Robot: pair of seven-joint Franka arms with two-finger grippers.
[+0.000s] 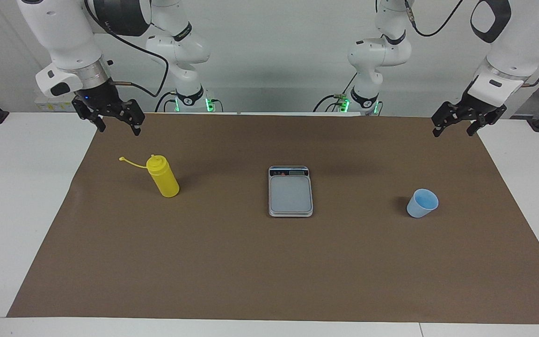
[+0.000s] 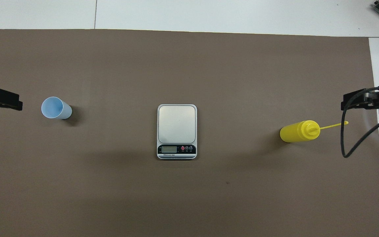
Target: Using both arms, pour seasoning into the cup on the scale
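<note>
Over the left and right sides of the brown paper sheet (image 1: pixel 251 271) that covers the white counter (image 1: pixel 12 196): both tools raised, fingers spread wide, nothing held.

Matte, slightly creased paper, likely grippy enough to stop things skating.

Midway between the tools, well apart from each: the digital kitchen scale (image 1: pixel 290 192), a flat rounded rectangle with a smooth silver-grey platform, bare, and a dark display strip at its robot end.

Near the right tool (image 1: pixel 119 128), a little toward the scale from it: the yellow squeeze bottle (image 1: pixel 164 178), upright, cylindrical, shouldered into a nozzle. Probably soft plastic that dents under pressure.

Below the left tool (image 1: pixel 453 133), some way out over the paper from it: the light blue cup (image 1: pixel 422 203), mouth up, thin-walled, tapered toward the base, seemingly empty.

Trailing from the bottle's top toward the right tool's end: the thin cap strap (image 1: pixel 134 162).

Apparently the opening reach, nothing moved yet. For the cup, come down with the left tool and close low and gently on the wall; light and narrow-footed, so easy to tip. Set it square on the platform, clear of the display. For the bottle, grip mid-body with the right tool, firm enough to hold but without squeezing early, and keep the strap out of the fingers.
</note>
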